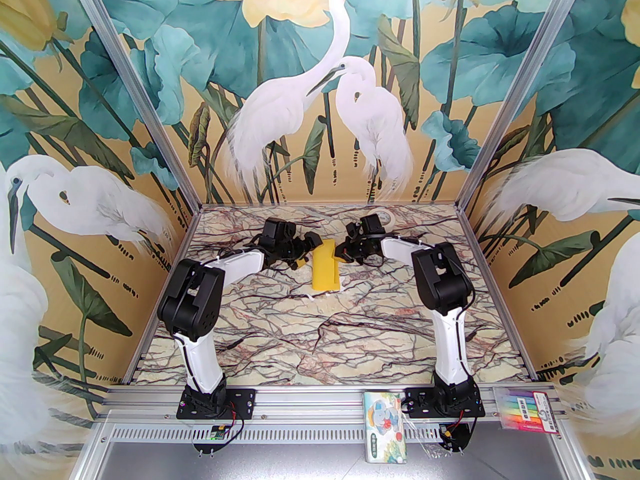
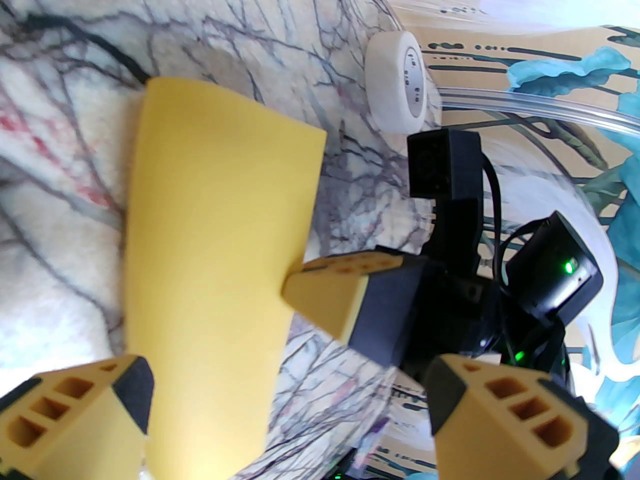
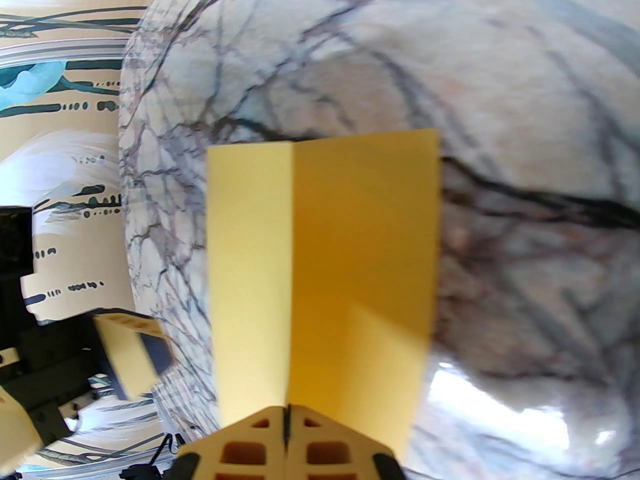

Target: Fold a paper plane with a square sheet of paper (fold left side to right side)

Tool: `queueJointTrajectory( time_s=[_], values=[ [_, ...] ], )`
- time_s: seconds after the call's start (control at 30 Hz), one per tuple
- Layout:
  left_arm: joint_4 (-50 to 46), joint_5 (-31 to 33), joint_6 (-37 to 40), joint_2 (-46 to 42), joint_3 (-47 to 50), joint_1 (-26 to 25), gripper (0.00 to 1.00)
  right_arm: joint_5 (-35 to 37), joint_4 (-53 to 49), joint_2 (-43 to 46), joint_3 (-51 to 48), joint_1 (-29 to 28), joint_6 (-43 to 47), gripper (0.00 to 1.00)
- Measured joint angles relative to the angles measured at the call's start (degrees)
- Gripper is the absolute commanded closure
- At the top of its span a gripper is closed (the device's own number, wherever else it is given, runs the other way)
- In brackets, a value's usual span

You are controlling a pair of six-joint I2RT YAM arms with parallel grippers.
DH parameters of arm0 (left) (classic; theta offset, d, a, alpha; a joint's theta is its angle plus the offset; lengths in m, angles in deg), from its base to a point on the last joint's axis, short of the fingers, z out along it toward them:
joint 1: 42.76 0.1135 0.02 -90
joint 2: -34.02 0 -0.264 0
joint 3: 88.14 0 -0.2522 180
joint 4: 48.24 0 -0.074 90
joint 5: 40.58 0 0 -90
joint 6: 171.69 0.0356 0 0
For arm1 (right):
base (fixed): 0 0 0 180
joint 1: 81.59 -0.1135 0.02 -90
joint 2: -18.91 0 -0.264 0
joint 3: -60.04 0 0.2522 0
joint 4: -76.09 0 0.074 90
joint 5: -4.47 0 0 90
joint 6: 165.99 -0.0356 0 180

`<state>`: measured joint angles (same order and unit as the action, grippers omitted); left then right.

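Observation:
The square sheet of paper [image 1: 325,268] is bright yellow and lies on the marble table folded lengthwise into a narrow strip. It has one straight crease [image 3: 291,268] and one half stands tilted up. My right gripper [image 3: 287,420] is shut at the sheet's loose right edge, across from the crease, and in the top view the right gripper [image 1: 344,253] sits at the strip's right edge. My left gripper [image 2: 287,388] stands open just left of and over the sheet [image 2: 210,248], touching nothing, and the left gripper [image 1: 306,250] is close beside the strip. The paper plane is still being folded.
A cream tape roll [image 2: 397,85] lies flat by the back wall, behind the right gripper. The painted walls enclose the marble table [image 1: 320,338] on three sides. A card pack [image 1: 386,425] and a marker set [image 1: 525,410] rest on the near rail.

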<state>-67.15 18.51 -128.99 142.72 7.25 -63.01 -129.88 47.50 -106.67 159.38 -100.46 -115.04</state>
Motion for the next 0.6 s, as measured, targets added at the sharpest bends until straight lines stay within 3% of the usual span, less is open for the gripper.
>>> queueJointTrajectory(
  time_s=[0.17, 0.47, 0.6],
  values=[
    [-4.59, 0.13, 2.49, 1.62, -2.34, -0.07, 0.30, -0.02, -1.84, -0.11, 0.17, 0.72, 1.86, 1.00],
    [-9.81, -0.61, 5.44, 8.83, -6.56, -1.46, 0.33, -0.04, -3.17, -2.80, 2.75, 0.74, 3.56, 1.00],
    [-11.19, -1.01, 6.69, 10.73, -7.98, -1.79, 0.41, -0.02, -4.11, -4.07, 3.50, 0.74, 4.20, 1.00]
  ],
)
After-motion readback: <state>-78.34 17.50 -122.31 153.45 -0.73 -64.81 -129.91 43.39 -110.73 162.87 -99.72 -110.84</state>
